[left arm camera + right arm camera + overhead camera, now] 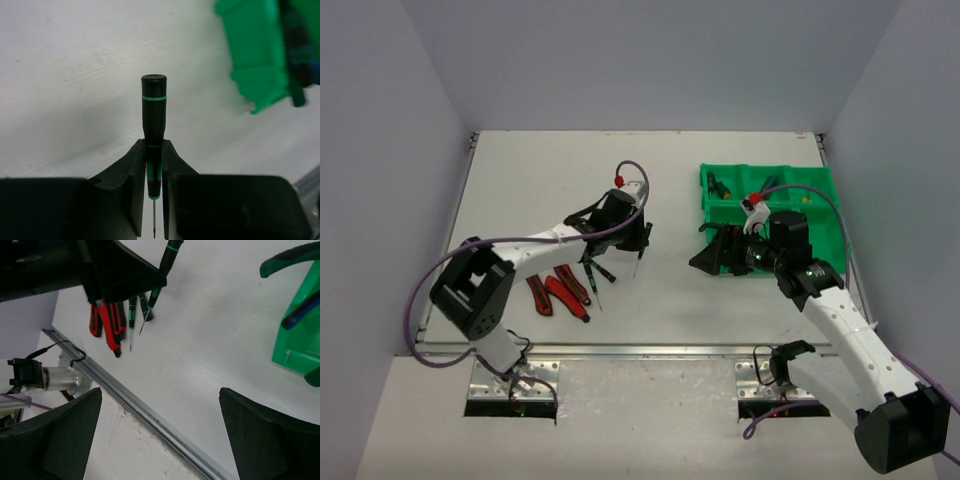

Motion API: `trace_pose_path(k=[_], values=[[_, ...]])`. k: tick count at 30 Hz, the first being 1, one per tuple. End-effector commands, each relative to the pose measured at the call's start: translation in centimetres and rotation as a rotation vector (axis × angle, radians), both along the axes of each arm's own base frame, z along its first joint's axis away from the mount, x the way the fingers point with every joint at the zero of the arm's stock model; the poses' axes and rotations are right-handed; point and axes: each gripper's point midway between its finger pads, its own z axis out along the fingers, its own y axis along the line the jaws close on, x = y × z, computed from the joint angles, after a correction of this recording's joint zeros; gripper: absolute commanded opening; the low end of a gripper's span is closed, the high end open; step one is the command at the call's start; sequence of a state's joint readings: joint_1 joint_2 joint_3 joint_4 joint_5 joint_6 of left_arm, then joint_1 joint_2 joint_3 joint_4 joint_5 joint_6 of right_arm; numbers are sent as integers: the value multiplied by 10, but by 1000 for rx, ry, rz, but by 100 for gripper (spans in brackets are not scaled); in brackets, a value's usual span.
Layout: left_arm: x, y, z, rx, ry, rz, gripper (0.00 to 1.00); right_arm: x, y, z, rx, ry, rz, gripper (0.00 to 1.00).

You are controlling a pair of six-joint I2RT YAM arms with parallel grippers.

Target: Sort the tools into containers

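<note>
Overhead, the left gripper holds the screwdriver over the table, well apart from the green tray. At the left wrist, the jaws clamp the lower handle. The long axis is crosswise to the gripper, cap outward. This narrow grip may let the screwdriver pivot. At the right wrist, the right gripper gapes empty.

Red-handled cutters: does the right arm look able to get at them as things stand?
Probably not cleanly. The right claw is open and turned toward the red-handled cutters, but the left claw, shut on a green-banded screwdriver, hangs just in front of and partly over them.
</note>
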State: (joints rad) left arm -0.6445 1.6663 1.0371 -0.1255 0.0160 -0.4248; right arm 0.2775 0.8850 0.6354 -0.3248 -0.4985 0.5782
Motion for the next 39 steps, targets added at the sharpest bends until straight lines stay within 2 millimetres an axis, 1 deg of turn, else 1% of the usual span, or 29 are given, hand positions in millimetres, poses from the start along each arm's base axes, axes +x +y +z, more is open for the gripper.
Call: trace_pose_path(k=[1,3,4,5,6,7,8,9,11,13,15,21,22,23,24,26,27,29,30,31,32,33,34,35,36,37,38,39], values=[[-39,-43,99,-420,-145,-157,0,11,27,45,208,-103,68,99],[-62,-54,124,-536,-176,-268,0,16,32,53,244,-122,77,99],[-72,-55,126,-573,-174,-304,0,19,34,57,258,-134,86,98],[-81,-58,136,-625,-185,-350,0,20,37,60,270,-138,99,97],[-92,-62,152,-690,-207,-409,0,22,40,65,285,-144,113,93],[-100,-63,156,-721,-208,-433,0,24,42,71,303,-153,119,86],[-106,-63,155,-739,-202,-450,0,25,43,74,314,-156,125,78],[-110,-64,156,-754,-200,-464,0,25,45,76,321,-156,130,73],[-119,-67,162,-797,-193,-500,0,26,47,81,342,-151,141,59],[-124,-68,162,-815,-187,-515,0,24,51,85,361,-154,157,57],[-125,-69,163,-824,-188,-515,0,23,52,85,365,-147,162,56],[-125,-73,174,-845,-208,-522,0,17,62,73,367,-103,175,56],[-125,-75,172,-843,-201,-522,0,17,64,72,367,-100,175,53],[-124,-76,170,-839,-194,-518,0,16,65,72,369,-99,177,48],[-122,-78,169,-837,-188,-515,0,14,68,71,374,-94,190,40],[-120,-80,166,-833,-180,-512,2,12,72,73,383,-89,205,0],[-119,-80,164,-828,-176,-504,7,13,71,73,381,-93,202,0],[-113,-80,158,-808,-168,-474,24,16,68,69,352,-86,175,0],[-107,-79,153,-781,-160,-435,47,24,64,68,315,-104,137,0],[-97,-76,143,-732,-142,-364,78,35,56,66,252,-128,70,0],[-87,-71,138,-688,-136,-296,92,42,43,53,164,-104,1,0],[-80,-63,126,-630,-116,-225,97,54,27,47,65,-118,-85,0],[-73,-53,116,-566,-105,-151,100,66,11,47,-29,-148,-148,0],[-67,-43,111,-513,-107,-89,100,77,-3,52,-107,-183,-200,0],[-65,-39,117,-509,-123,-72,100,87,-25,52,-186,-182,-302,0],[-58,-19,107,-425,-133,22,100,100,-63,48,-351,-192,-439,0],[-54,-8,97,-365,-131,78,100,104,-86,38,-444,-176,-505,0],[-51,15,89,-285,-140,163,100,111,-115,40,-520,-160,-592,0]])
